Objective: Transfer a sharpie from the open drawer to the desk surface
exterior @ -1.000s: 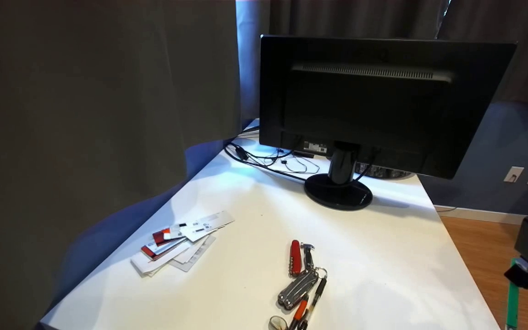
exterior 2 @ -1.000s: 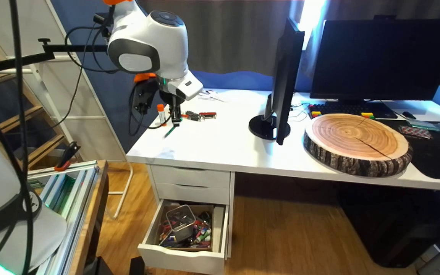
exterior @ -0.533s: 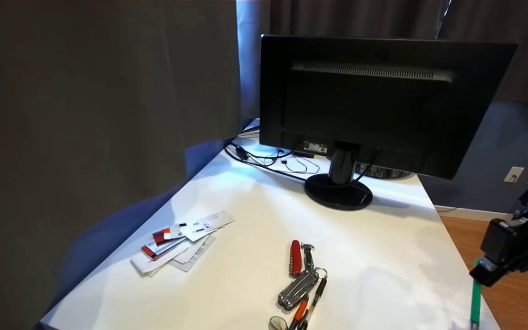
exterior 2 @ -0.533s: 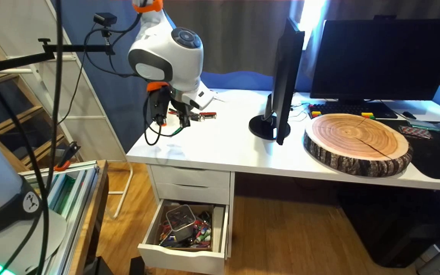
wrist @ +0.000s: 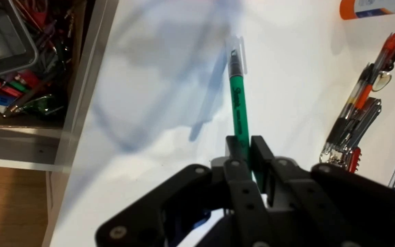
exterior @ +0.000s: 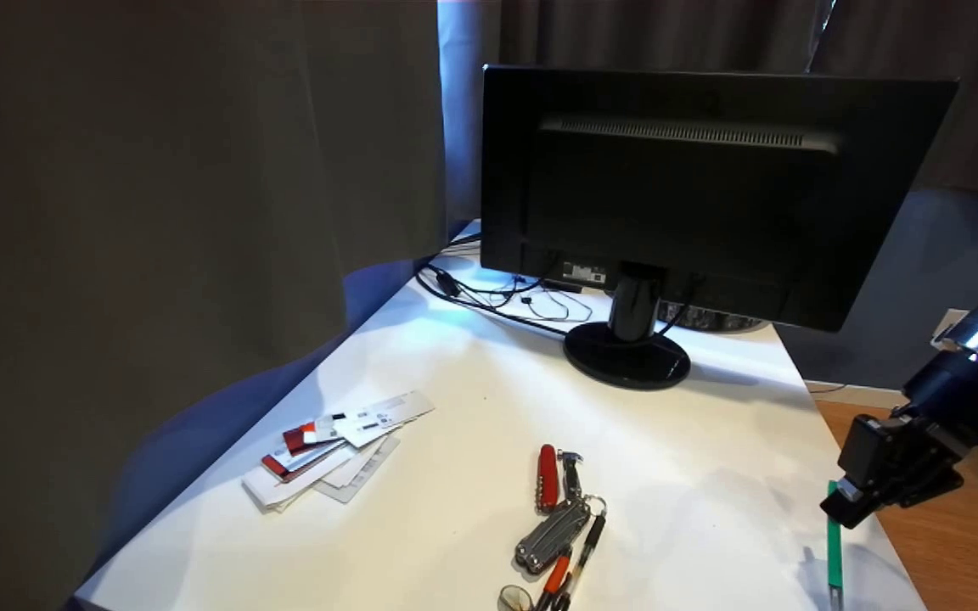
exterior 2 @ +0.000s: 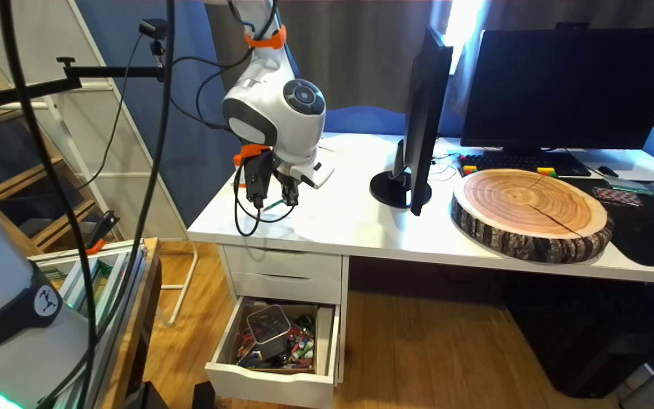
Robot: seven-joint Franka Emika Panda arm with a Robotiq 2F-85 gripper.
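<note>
Across the white desk (exterior: 693, 484), open room stretches away from the monitor (exterior: 710, 204); below the front edge, the drawer (exterior 2: 270, 386) stands pulled out. Near that edge hangs the gripper (wrist: 244, 142), with open surface between it and the cluster of pens and tools (exterior: 553, 535). Its jaws are clamped on the green marker (wrist: 239, 103), held over the desk, its long axis roughly along the edge, capped end pointing away from the monitor.

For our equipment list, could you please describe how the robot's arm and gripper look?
The arm is white and rounded, with a dark grey panel, an orange strap, a round dark disc and loose black cables. Its base has a black band showing "MIKA". The gripper is black, with jointed links, screw heads and blocky fingertips.
</note>
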